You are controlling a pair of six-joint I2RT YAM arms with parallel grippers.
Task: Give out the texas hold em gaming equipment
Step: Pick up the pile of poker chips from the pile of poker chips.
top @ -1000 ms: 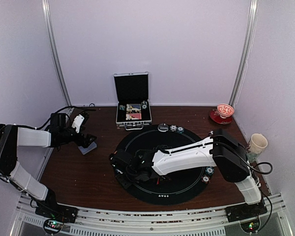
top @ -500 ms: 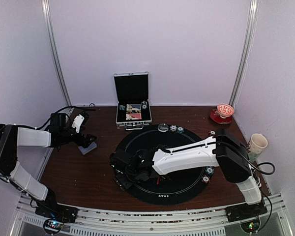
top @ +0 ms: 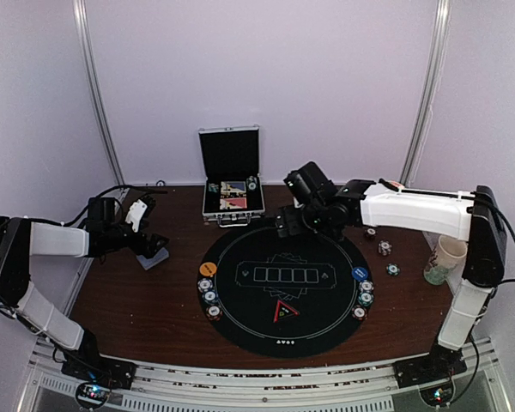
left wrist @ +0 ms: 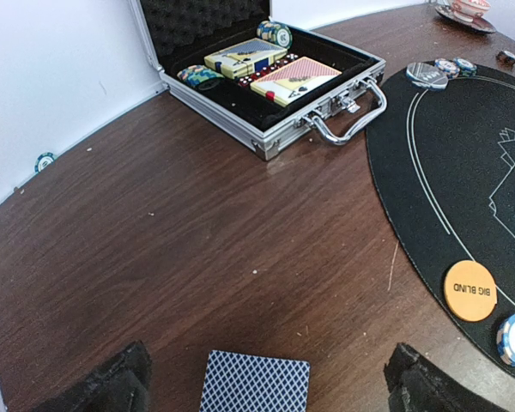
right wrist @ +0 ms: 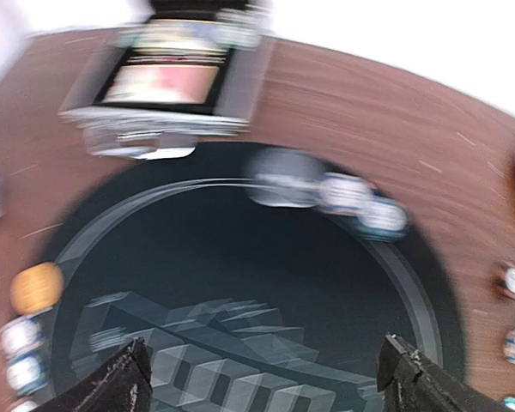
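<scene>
Brown table (top: 154, 300) bears silver case (top: 232, 199), black mat (top: 283, 326) with chips (top: 210, 297), cup (top: 449, 255).

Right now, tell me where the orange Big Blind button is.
The Big Blind button lies at the left edge of the black mat in the top view, just behind three chips.

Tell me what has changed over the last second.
The right gripper swung from low over the left side of the mat to its far edge, near the silver case; its jaws are open and empty. Three chips and the orange button at the mat's left edge, hidden under the arm before, now show. The left gripper stayed open over the card.
</scene>
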